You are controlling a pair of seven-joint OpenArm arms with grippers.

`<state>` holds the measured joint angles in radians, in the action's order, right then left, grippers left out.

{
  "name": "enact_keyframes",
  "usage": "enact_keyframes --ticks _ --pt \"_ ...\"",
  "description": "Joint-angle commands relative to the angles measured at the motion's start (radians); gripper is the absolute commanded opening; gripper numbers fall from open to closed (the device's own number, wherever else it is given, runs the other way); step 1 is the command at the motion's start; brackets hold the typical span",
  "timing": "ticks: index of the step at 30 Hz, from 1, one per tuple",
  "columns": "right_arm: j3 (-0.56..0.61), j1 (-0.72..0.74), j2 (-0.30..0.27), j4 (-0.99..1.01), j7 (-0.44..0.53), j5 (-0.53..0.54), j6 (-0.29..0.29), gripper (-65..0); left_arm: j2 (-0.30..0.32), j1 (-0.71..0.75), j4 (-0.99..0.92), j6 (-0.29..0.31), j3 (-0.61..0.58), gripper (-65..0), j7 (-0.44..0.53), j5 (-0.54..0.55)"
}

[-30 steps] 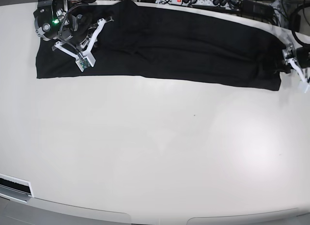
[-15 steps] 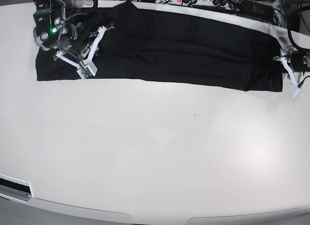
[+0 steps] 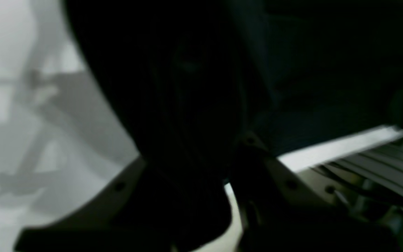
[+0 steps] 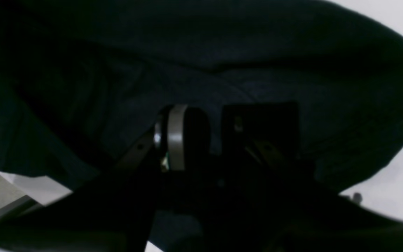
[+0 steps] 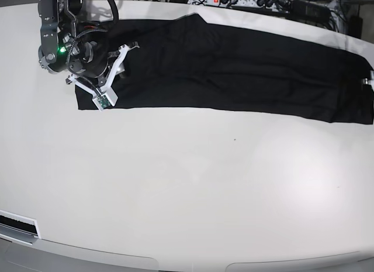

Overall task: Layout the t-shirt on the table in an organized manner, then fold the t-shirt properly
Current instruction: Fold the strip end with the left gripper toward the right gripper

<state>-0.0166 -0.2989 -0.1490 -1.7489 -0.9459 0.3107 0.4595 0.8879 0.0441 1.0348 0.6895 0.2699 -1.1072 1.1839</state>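
A: T-shirt (image 5: 234, 67) position?

B: Lying along the far part of the white surface (image 5: 193, 184), between roughly 10 and 2 o'clock. Folded into a long dark band. Long axis nearly side to side, dipping slightly toward 4 o'clock at the one end. Near edge fairly straight; far edge rising to a peak around 12 o'clock.

A: Right pincer (image 5: 108, 70)?

B: Base view, at about 10 o'clock, over that end of the band. White fingers (image 5: 104, 90) reaching toward 5 o'clock, one tip just past the near hem. Right wrist view: dark cloth (image 4: 222, 63) spread wide above the pincer (image 4: 201, 136), a gap visible between the two finger ends, nothing pinched there. Released, partly spread.

A: Left pincer?

B: Barely in the base view, only a white sliver (image 5: 370, 81) at the 3 o'clock border, touching the band's end. Left wrist view blurred and dark: a bunch of black fabric (image 3: 173, 105) running down between the two finger bases (image 3: 187, 210). Clenched on the t-shirt.

A: Anything else?

B: Power strip and cables (image 5: 245, 0) beyond the far rim, at 12 to 1 o'clock.
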Motion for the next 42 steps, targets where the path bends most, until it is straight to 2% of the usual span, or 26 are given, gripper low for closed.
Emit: enact_keyframes --ticks 1,5,7,10,21,30,37,42 --pt "-0.003 0.008 -0.003 -0.018 0.027 0.008 0.001 -46.1 0.040 -0.011 0.018 0.009 0.013 -65.0 -0.018 0.071" --pt "-0.003 0.008 -0.003 -0.018 0.068 0.008 0.001 -46.1 0.040 -0.011 0.053 0.009 0.013 -65.0 -0.154 0.300" --pt "-0.003 0.008 -0.003 -0.018 0.084 0.008 0.001 -46.1 0.034 -0.011 0.077 0.009 0.013 -65.0 -0.205 0.300" --pt "-0.003 0.008 -0.003 -0.018 0.092 0.008 0.001 -46.1 0.002 -0.008 0.124 0.009 0.013 -65.0 -0.222 0.300" --pt "-0.003 0.008 -0.001 -0.018 0.098 0.007 0.001 -46.1 -0.227 -0.005 0.289 0.009 0.005 -65.0 -0.270 0.300" --pt "-0.003 0.008 0.000 -0.018 0.098 0.008 0.001 -46.1 -0.373 -0.005 0.293 0.009 0.005 -65.0 -0.270 0.300" --pt "-0.003 0.008 0.000 -0.018 0.098 0.008 0.001 -46.1 -0.440 -0.006 0.292 0.009 -0.042 -65.0 -0.269 0.300" --pt "-0.003 0.008 0.000 -0.018 0.098 0.008 0.001 -46.1 -0.443 -0.009 0.292 0.009 -0.075 -65.0 -0.193 0.300"
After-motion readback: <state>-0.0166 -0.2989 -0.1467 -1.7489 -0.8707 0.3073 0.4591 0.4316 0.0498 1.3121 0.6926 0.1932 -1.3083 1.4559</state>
